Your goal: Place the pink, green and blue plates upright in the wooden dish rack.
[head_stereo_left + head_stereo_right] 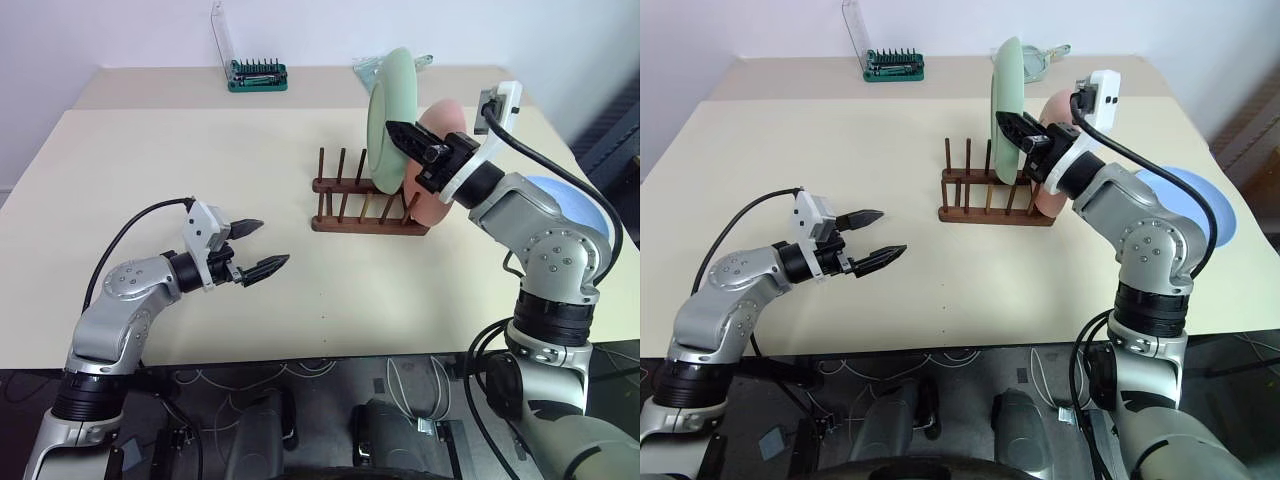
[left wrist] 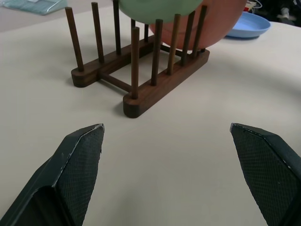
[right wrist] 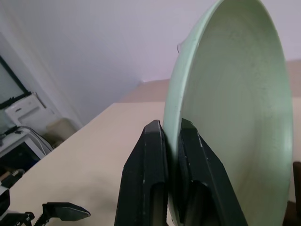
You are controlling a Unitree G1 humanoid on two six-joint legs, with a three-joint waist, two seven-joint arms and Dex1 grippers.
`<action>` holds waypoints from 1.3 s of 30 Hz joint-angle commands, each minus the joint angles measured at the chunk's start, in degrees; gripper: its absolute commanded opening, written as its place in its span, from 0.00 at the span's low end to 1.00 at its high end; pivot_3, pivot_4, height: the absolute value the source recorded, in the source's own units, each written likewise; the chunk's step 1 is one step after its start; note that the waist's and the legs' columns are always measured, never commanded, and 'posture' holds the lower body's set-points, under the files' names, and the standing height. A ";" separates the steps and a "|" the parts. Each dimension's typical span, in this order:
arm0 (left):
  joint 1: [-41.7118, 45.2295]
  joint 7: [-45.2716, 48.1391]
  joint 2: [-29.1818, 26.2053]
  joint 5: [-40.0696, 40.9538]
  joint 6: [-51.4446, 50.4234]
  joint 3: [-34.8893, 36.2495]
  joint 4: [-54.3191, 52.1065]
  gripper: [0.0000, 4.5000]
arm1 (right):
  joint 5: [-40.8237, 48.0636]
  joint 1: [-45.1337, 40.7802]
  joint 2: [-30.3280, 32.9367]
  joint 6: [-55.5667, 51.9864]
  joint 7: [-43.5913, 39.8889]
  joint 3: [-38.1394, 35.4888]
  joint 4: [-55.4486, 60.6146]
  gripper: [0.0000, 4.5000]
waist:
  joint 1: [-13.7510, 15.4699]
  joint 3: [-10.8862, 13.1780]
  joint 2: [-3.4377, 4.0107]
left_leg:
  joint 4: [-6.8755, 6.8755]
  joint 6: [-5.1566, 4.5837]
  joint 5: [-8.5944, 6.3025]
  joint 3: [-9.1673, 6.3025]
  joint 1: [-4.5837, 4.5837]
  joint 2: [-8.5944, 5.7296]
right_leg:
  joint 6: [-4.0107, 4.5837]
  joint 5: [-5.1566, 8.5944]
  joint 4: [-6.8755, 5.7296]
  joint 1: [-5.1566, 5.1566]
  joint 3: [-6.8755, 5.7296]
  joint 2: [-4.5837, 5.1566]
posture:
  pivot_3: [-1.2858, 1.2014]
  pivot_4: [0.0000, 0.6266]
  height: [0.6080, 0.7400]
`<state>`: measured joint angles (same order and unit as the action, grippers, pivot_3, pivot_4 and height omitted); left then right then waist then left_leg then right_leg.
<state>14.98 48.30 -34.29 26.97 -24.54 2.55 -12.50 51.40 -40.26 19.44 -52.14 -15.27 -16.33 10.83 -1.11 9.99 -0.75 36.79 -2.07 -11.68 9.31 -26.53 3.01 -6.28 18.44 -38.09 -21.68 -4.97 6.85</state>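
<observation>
1. Surface: pale beige table (image 1: 200, 160), matte and plain, with a second table of like colour butted behind it; white wall beyond.
2. Background items: green tool case (image 1: 257, 75) with its clear lid raised, at the far edge; a crumpled clear wrapper (image 1: 365, 68) lies near it behind the plates.
3. Wooden dish rack (image 1: 365, 212): dark brown, two rails with upright pegs, standing mid-table toward the right.
4. Pink plate (image 1: 440, 165): upright on edge in the rack's right-end slot, so its step appears done.
5. Green plate (image 1: 388, 115): upright, its lower edge down among the pegs just left of the pink plate; whether it is fully seated cannot be told.
6. Right gripper (image 1: 418, 143): clamped on the green plate's rim, one finger on each face, as the right wrist view confirms.
7. Blue plate (image 1: 1200, 205): flat on the table at the right, beyond the right arm, well apart from the rack; not yet handled.
8. Left gripper (image 1: 255, 248): spread wide and empty, hovering low above the table, left of the rack and pointing toward it.
9. Step in hand (judgement): seating the green plate, second of three.
10. Next move (judgement): lower the plate until the pegs bear it, keep it clear of the pink plate, then let go slowly so it does not tip.
</observation>
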 commanded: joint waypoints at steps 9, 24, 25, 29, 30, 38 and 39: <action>1.00 0.53 -0.33 -0.36 1.58 0.91 -0.55 0.98 | 2.96 -1.15 -1.29 0.03 5.09 -1.84 0.19 0.00 | 0.00 0.00 0.01 | 0.00 0.00 0.00 0.00 -0.01 0.00 | 0.00 0.00 0.00 -0.01 0.00 0.00 | 0.52 0.24 0.94; 0.91 0.69 -0.15 -0.57 2.03 0.90 -0.03 1.00 | 1.38 -2.73 1.92 0.70 3.38 0.16 2.63 0.89 | -0.01 0.01 0.02 | 0.00 0.00 0.00 0.00 -0.02 0.00 | 0.00 0.00 0.00 -0.02 0.00 0.00 | 0.52 0.24 0.94; 0.91 0.67 -0.11 -0.54 2.07 0.91 -0.02 1.00 | 1.38 -3.08 2.46 0.63 3.19 0.25 3.04 0.89 | -0.01 0.01 0.02 | 0.00 0.00 0.00 0.00 -0.02 0.00 | 0.00 0.00 0.00 -0.03 0.00 0.00 | 0.52 0.24 0.94; 0.98 0.72 0.06 -0.35 2.30 0.83 0.07 1.00 | 1.06 -3.95 4.77 0.33 2.34 0.71 4.78 0.89 | 0.00 0.01 0.02 | -0.01 0.00 0.00 0.00 -0.04 0.00 | 0.00 0.00 0.00 -0.06 0.01 0.01 | 0.52 0.24 0.94; 1.00 0.73 0.08 -0.34 2.33 0.80 0.09 1.00 | 1.11 -4.01 5.05 0.29 2.26 0.73 4.99 0.89 | 0.00 0.01 0.02 | -0.01 0.00 0.00 0.00 -0.04 0.00 | 0.00 0.00 0.00 -0.06 0.00 0.01 | 0.52 0.24 0.94; 4.02 2.39 1.80 0.43 2.90 -0.15 1.32 1.00 | -1.62 0.28 22.40 3.42 -9.89 -3.11 15.06 0.89 | 0.83 0.05 0.07 | 0.04 -0.05 -0.03 -0.02 -0.34 -0.03 | -0.01 0.00 0.03 -0.30 -0.01 0.05 | 0.52 0.24 0.94; 4.37 2.85 1.95 0.36 3.00 -0.48 1.52 1.00 | -2.14 2.03 25.18 4.00 -11.56 -4.60 15.54 0.89 | 0.84 0.04 0.07 | 0.11 -0.10 -0.06 -0.05 -0.43 -0.03 | -0.02 0.00 0.06 -0.32 -0.03 0.04 | 0.52 0.24 0.94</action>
<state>18.36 50.23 -32.62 26.74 -22.97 2.13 -10.17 50.46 -39.40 41.94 -50.17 -23.75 -17.01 23.92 -0.27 10.03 -0.68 36.95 -2.22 -11.76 9.27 -27.00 2.97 -6.30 18.44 -38.01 -22.00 -4.99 6.89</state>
